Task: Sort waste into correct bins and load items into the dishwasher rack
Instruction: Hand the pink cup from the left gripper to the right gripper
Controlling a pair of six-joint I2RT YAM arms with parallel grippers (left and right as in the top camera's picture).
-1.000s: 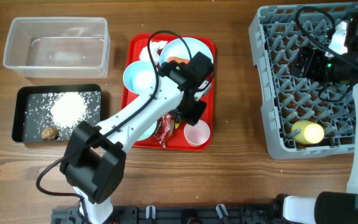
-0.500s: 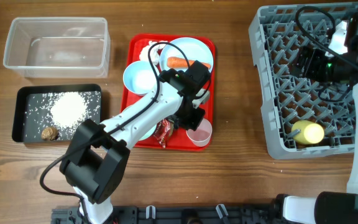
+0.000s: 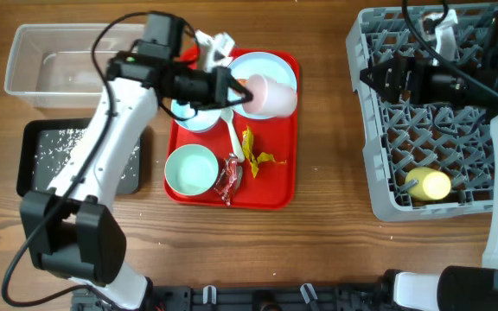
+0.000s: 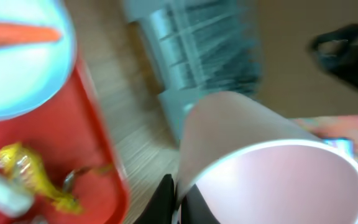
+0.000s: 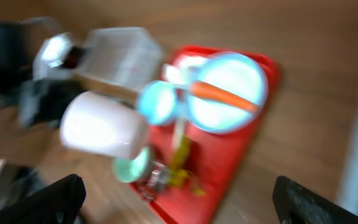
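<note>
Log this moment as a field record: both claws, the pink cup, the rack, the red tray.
left claw: shut on pink cup, held on its side above the red tray
right claw: open, empty, over the left edge of the rack
rack: one yellow cup lying inside
red tray: plate with carrot, bowl, spoon, yellow wrapper, red wrapper

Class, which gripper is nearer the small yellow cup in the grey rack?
Right. The right gripper hangs over the grey plastic rack holding the small yellow cup; the left gripper is over the flat red tray.
</note>
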